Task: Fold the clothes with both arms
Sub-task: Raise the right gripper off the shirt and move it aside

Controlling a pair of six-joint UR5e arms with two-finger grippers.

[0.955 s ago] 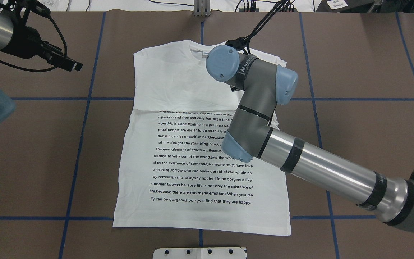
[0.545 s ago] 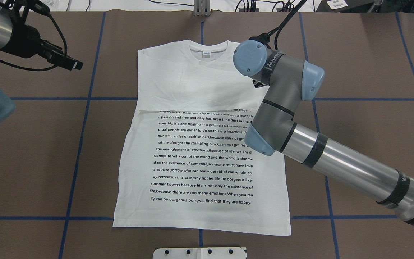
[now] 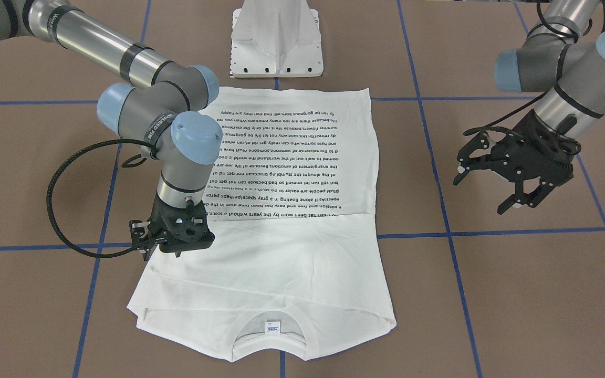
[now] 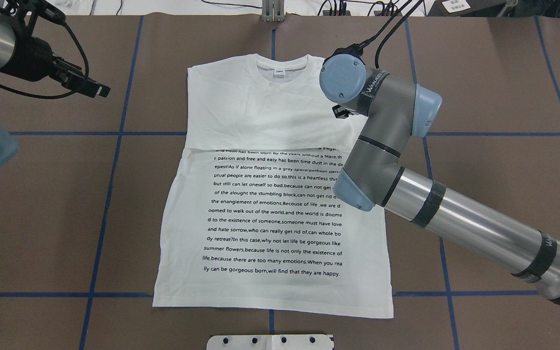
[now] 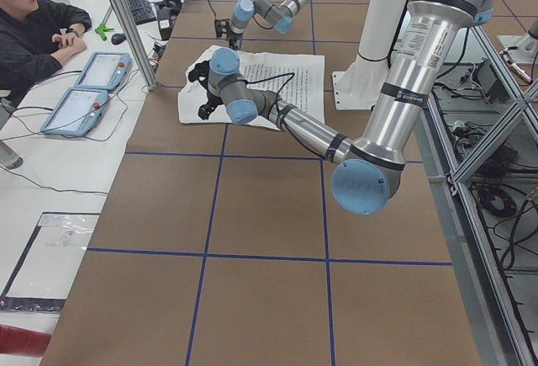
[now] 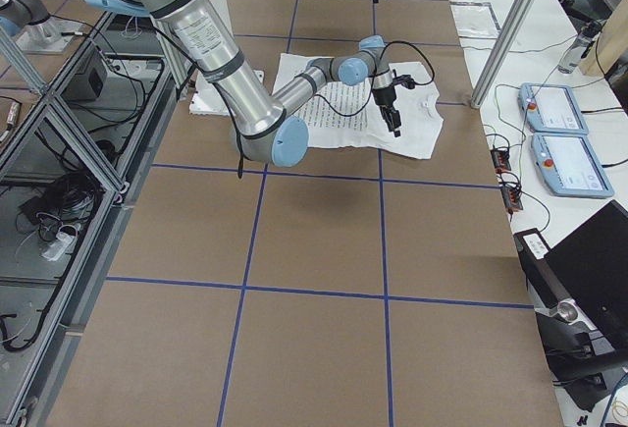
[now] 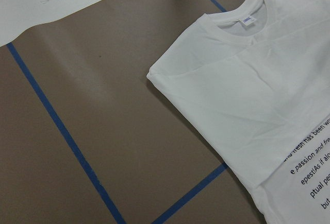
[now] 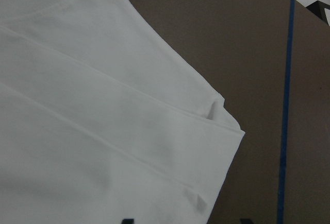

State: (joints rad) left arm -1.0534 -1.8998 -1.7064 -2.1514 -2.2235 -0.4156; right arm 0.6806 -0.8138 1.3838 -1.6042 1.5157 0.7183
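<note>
Shirt [image 4: 260, 112] flat, right pincer [image 3: 163, 247] spread above its shoulder edge, left pincer [image 3: 483, 193] wide, well aside

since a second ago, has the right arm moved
Yes. In the overhead view the right arm has swung toward the view's right, away from the centre blue tape line, out to the edge of the T-shirt.

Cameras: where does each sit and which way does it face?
Front-facing: across the table, facing the robot; shows shirt, right arm, left arm, open left gripper.
Overhead: high above the table, looking down; right arm over the shirt.
Left: table's left end, looking along it; left arm nearest.
Right: table's right end; right arm nearest.
Left wrist: looks down at the collar; no gripper shows.
Right wrist: close above a shirt corner.
Shared: front-facing and overhead both show the neck label.
</note>
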